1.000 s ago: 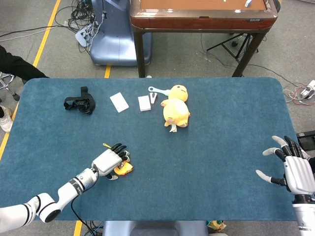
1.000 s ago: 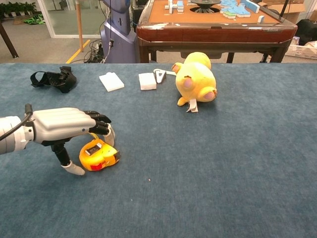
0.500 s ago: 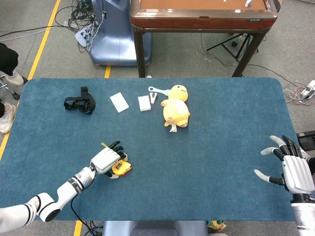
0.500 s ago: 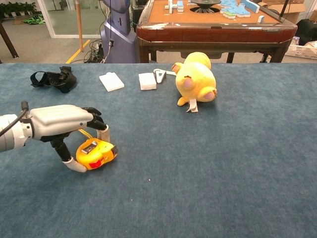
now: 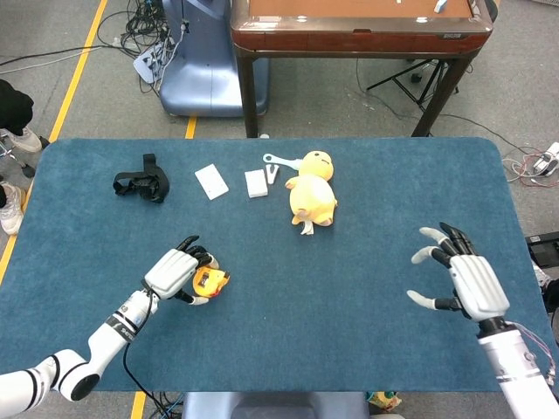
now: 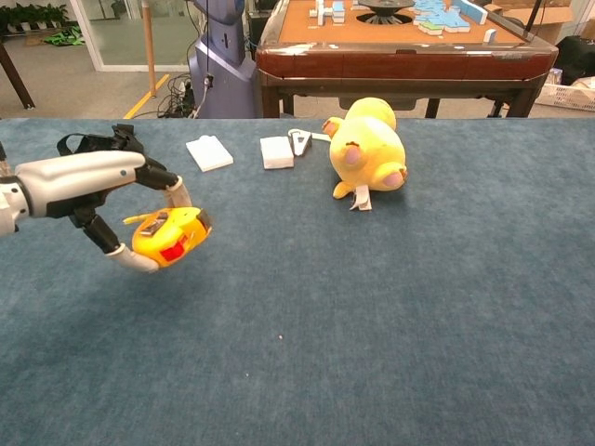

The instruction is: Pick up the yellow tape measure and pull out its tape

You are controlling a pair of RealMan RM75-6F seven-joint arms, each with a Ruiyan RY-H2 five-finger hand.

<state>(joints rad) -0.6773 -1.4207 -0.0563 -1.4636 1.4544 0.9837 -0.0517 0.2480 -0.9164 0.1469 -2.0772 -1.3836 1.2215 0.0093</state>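
The left robot hand (image 6: 88, 190) is gripping the yellow tape measure (image 6: 167, 236) and holding it clear of the desk (image 6: 390, 325). The right robot hand (image 5: 461, 281) is hovering with fingers spread, holding nothing, well apart from the tape measure. Pickup appears complete; the tape is not yet pulled out.

Blue table (image 5: 367, 218): plush duck (image 5: 313, 188), strap (image 5: 140, 181)

yellow tape measure (image 6: 167, 237), red-faced, lifted, tape retracted
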